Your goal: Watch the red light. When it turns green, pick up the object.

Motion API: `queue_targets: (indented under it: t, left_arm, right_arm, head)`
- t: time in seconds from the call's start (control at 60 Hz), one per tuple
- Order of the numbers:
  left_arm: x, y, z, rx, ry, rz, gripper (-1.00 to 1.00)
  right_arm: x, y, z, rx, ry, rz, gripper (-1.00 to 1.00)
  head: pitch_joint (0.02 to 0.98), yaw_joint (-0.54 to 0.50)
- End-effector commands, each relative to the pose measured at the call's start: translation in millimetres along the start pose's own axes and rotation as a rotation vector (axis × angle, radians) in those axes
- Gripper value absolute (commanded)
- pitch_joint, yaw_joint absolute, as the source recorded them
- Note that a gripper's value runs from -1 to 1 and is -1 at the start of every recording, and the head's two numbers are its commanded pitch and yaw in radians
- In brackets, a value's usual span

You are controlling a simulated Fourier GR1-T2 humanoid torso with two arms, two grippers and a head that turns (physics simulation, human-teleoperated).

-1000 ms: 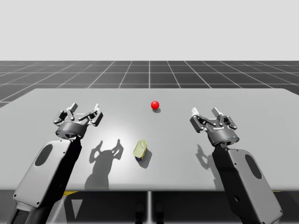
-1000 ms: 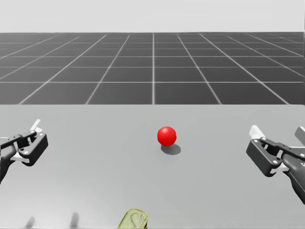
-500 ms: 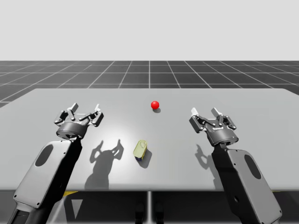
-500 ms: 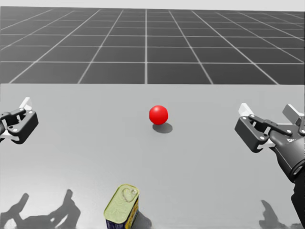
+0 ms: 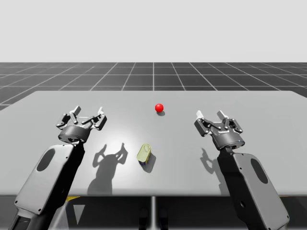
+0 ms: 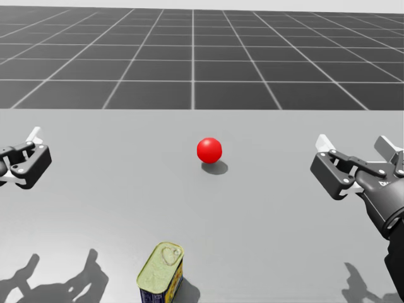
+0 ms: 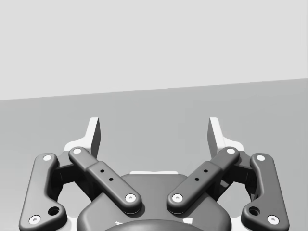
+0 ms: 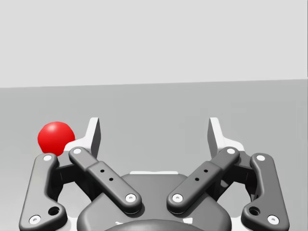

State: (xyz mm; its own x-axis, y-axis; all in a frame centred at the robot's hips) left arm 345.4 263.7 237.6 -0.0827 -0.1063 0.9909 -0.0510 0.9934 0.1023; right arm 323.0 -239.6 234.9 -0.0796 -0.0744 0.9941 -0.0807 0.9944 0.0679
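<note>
Red light [image 5: 159, 108] sits well beyond the yellow tin [image 5: 144, 153].

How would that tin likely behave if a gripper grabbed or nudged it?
The tin looks like rigid metal, so it probably won't deform in a grip. Its flat sides and rounded-rectangle lid suggest that a nudge would make it slide rather than roll. Its walls look smooth and may be slippery, so a squeeze across the narrow sides seems safest.

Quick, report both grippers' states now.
My left gripper: open, holding nothing.
My right gripper: open, holding nothing.
</note>
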Motion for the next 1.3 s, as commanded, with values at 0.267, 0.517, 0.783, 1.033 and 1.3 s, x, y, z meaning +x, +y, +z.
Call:
queue_targets:
  t: [0.267, 0.517, 0.783, 1.033, 1.3]
  left_arm:
    - [0.2, 0.5, 0.1, -0.002, 0.001, 0.000, -1.00]
    - [0.1, 0.7, -0.1, -0.001, 0.000, -0.001, -1.00]
    - [0.2, 0.0, 0.1, 0.000, 0.000, -0.001, -1.00]
    - [0.4, -0.1, 0.1, 0.001, -0.001, -0.003, -1.00]
    - [0.5, -0.2, -0.1, 0.001, -0.001, -0.003, -1.00]
  right_arm:
    - [0.0, -0.3, -0.2, -0.001, -0.001, 0.006, -1.00]
    - [-0.2, -0.1, -0.1, -0.001, -0.001, 0.009, -1.00]
    - [-0.7, 0.0, -0.1, -0.001, -0.002, 0.016, -1.00]
    - [-0.7, 0.0, -0.3, -0.002, -0.004, 0.021, -1.00]
    - [-0.4, -0.1, -0.4, -0.003, -0.006, 0.025, -1.00]
  head:
    - [0.585, -0.03]
    - [0.586, -0.03]
    - [0.587, -0.03]
    - [0.587, -0.04]
    - [0.589, -0.04]
